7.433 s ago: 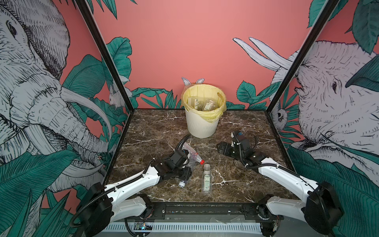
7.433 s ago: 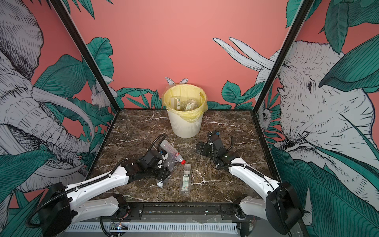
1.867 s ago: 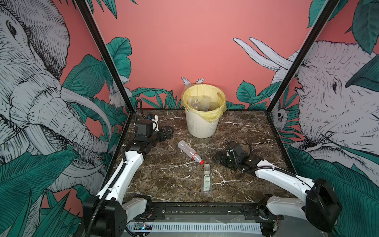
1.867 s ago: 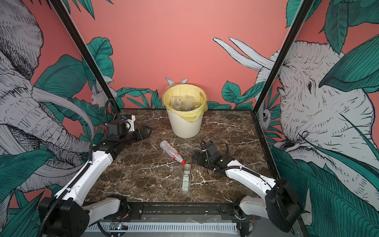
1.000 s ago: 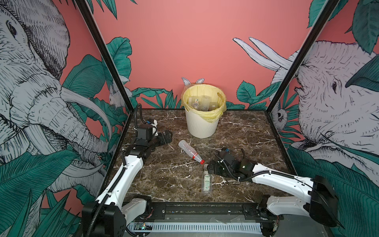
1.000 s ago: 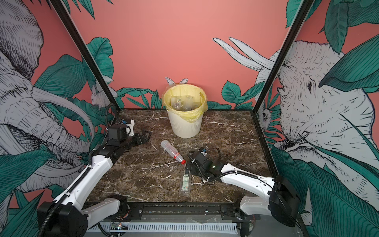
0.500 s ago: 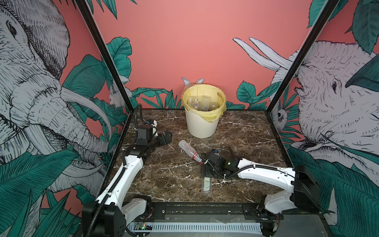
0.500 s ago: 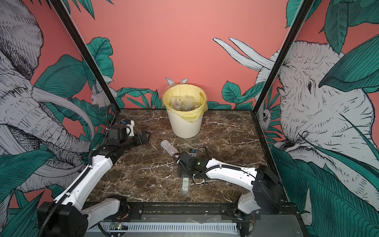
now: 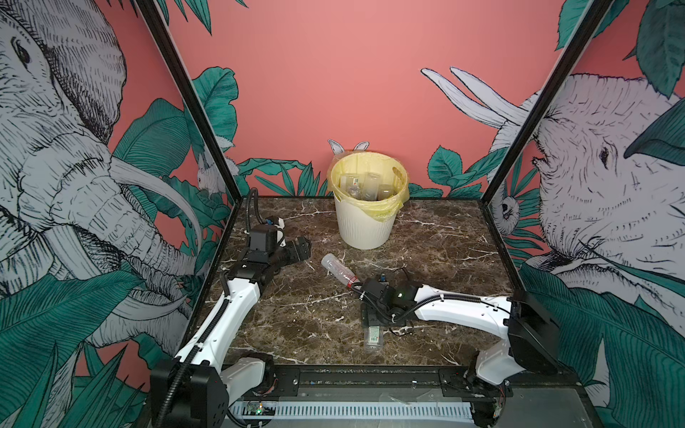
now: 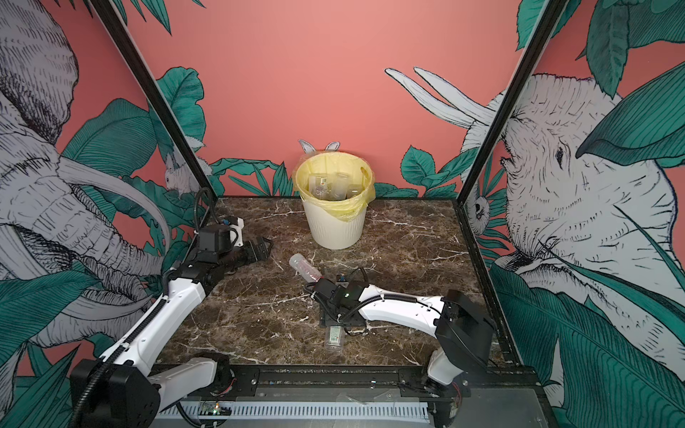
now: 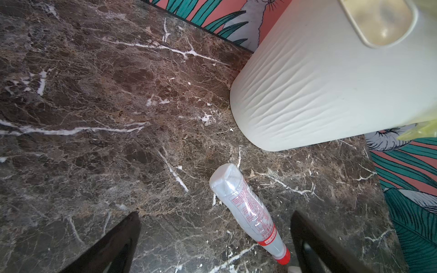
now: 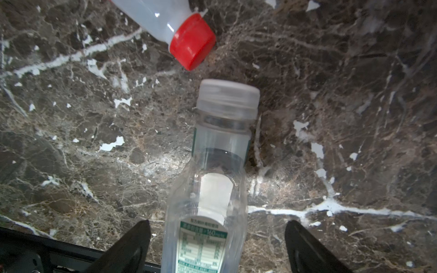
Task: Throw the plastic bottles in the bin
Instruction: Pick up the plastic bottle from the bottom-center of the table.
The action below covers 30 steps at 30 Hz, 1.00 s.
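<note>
Two plastic bottles lie on the marble table. The clear one with a red cap (image 9: 337, 270) (image 10: 304, 268) (image 11: 246, 208) lies slanted in front of the bin (image 9: 365, 226) (image 10: 335, 226). My left gripper (image 9: 302, 249) (image 11: 214, 214) hovers open to its left, holding nothing. The other bottle, with a white-green label and a pale cap (image 9: 373, 335) (image 10: 334, 336) (image 12: 212, 184), lies near the front edge. My right gripper (image 9: 372, 319) (image 12: 217, 222) is down over it, open, a finger on each side with gaps. Several bottles (image 9: 365, 185) show inside the bin.
The cream ribbed bin with its yellow bag (image 10: 356, 209) stands at the back centre against the pink wall. Black frame posts (image 9: 192, 103) flank the table. The red cap (image 12: 192, 41) lies close beyond the pale cap of the labelled bottle.
My right arm has swung left and lowered over the white-green bottle, its jaws narrowing a little. The left arm has barely moved. Both bottles lie where they were.
</note>
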### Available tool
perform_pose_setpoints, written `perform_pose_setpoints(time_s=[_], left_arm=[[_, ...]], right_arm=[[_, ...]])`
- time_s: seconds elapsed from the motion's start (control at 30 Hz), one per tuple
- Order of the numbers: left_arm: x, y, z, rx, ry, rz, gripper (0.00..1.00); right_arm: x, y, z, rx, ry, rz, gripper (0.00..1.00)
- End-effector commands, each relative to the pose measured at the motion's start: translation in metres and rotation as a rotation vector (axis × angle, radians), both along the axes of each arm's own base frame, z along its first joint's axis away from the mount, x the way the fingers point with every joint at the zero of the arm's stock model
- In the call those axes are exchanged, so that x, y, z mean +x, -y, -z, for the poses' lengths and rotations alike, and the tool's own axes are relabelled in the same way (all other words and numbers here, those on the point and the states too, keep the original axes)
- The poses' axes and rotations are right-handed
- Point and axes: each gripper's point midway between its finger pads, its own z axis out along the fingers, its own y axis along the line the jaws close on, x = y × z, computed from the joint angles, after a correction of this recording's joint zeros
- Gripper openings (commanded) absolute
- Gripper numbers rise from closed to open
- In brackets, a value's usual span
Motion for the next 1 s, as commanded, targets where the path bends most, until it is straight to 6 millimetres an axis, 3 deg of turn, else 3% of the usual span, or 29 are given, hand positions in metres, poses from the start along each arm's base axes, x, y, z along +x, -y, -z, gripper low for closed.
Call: perform_pose_setpoints(time_s=[0.0,0.2,0.77,0.97], left_arm=[[-0.004,-0.004,0.005,0.012,-0.007,-0.01,0.99],[-0.005,-0.005,0.004,0.016,-0.004,-0.012,0.99],[-0.008,-0.007,0.008,0.019,-0.018,-0.018,0.99],[-0.007,-0.007,0.007,0.02,-0.016,-0.025,0.99]], right_arm=[[-0.003,-0.007,0.007,-0.022,-0.022,-0.033,0.88],[-0.005,-0.009,0.019,-0.049,-0.046,-0.053,0.86],[0.003,0.001,0.03,-0.072,-0.011,-0.014,0.59],[0.01,0.02,0.029,-0.07,0.002,0.036,0.53]])
